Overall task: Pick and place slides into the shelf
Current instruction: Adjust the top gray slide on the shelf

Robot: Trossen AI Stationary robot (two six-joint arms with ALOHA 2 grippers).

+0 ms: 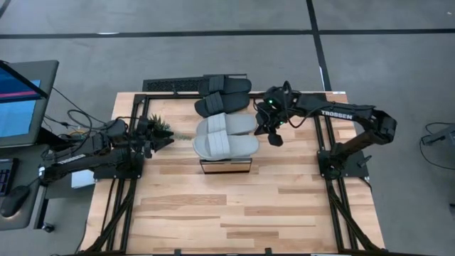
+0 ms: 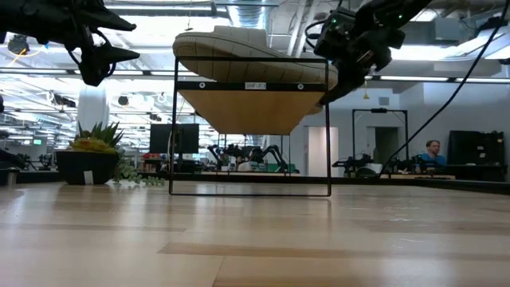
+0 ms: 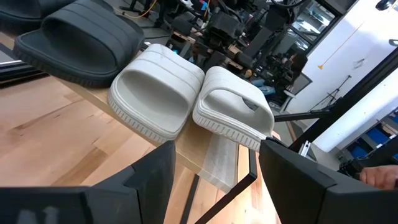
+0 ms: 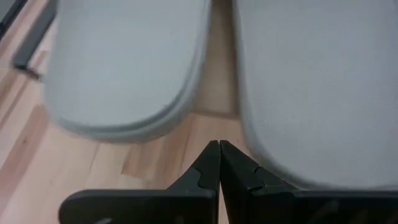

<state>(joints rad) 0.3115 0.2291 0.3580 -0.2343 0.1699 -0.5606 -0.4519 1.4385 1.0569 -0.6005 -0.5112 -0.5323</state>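
Right gripper (image 4: 219, 163): fingers pressed tight together, nothing between them. Hanging just past the heel ends of the two pale slides, above the right end of the shelf (image 1: 225, 166). Right gripper also seen from above (image 1: 274, 135), just beside the right edge of the nearer pale slide, not touching as far as can be told.

Left gripper (image 3: 217, 180): fingers partly open, nothing in them. Up in the air near the left edge of the table (image 1: 249, 206), pointing at the slides. Well apart from the shelf.

Two pale grey-green slides (image 1: 224, 135) lying side by side on top of the shelf, sides touching or nearly so, straps up. Seen from the left wrist too (image 3: 186, 99), toes facing that camera.

Two black slides (image 1: 224, 96) lying behind the pale ones, toward the far edge of the table. One black slide (image 3: 81, 40) just beside the pale pair; hard to tell whether on the shelf top or past its back end.

Shelf raised on a thin dark wire frame (image 2: 251, 191), standing near the middle of the table, closer to the far edge.

Small green plant in a dark pot (image 1: 162, 131) on the table, roughly beneath the left gripper.

Laptop (image 1: 25, 103) off the left edge of the table. Person (image 2: 432, 151) sitting far back in the room.
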